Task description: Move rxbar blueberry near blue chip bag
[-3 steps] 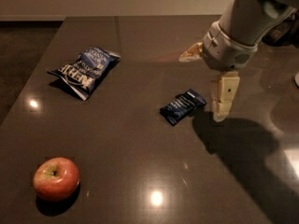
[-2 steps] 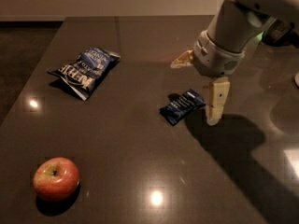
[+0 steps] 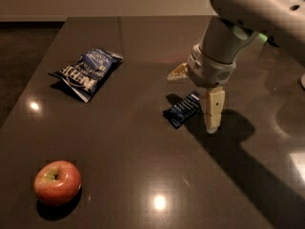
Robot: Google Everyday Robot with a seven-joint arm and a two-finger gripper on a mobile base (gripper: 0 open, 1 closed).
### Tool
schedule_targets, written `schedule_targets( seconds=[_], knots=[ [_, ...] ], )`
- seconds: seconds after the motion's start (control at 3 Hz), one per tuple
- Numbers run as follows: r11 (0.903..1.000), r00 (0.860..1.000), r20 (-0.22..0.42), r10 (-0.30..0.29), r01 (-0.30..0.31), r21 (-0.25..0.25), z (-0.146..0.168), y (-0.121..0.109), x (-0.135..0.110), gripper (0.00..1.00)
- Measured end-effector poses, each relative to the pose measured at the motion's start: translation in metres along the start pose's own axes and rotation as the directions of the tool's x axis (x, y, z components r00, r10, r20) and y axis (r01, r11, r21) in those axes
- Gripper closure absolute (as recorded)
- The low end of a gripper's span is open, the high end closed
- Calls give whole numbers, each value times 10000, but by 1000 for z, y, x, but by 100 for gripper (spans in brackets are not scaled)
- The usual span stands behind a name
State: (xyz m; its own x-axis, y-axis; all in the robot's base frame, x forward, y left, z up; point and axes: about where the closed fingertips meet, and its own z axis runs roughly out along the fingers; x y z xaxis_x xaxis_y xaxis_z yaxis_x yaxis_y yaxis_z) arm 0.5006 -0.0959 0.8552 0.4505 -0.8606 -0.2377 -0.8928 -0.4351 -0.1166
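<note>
The rxbar blueberry (image 3: 181,110) is a small dark navy wrapper lying flat near the middle of the dark table (image 3: 143,175). My gripper (image 3: 190,102) hangs directly over it, open, with one finger (image 3: 177,73) behind the bar and the other finger (image 3: 212,109) at its right end. The bar lies between them, not gripped. The blue chip bag (image 3: 87,71) is a crinkled blue bag with white lettering, lying to the far left of the bar, well apart from it.
A red apple (image 3: 57,182) sits near the front left of the table. The table's left edge runs past the chip bag to a dark floor. My arm's shadow falls to the right of the bar.
My gripper has moved left and down towards the bar, so its fingers now straddle it. The bar, chip bag and apple have not moved.
</note>
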Motion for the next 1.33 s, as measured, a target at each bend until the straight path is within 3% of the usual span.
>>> schedule_targets(
  seconds=[0.67,1.0,1.33],
  knots=[
    [9975,9991,-41,-415,412,-566,23,3,-5,2],
    [9964,9989,-67,-463,457,-721,29,1,-4,26],
    [9960,9991,-142,-395,382,-809,31,-3,-2,56]
  ],
)
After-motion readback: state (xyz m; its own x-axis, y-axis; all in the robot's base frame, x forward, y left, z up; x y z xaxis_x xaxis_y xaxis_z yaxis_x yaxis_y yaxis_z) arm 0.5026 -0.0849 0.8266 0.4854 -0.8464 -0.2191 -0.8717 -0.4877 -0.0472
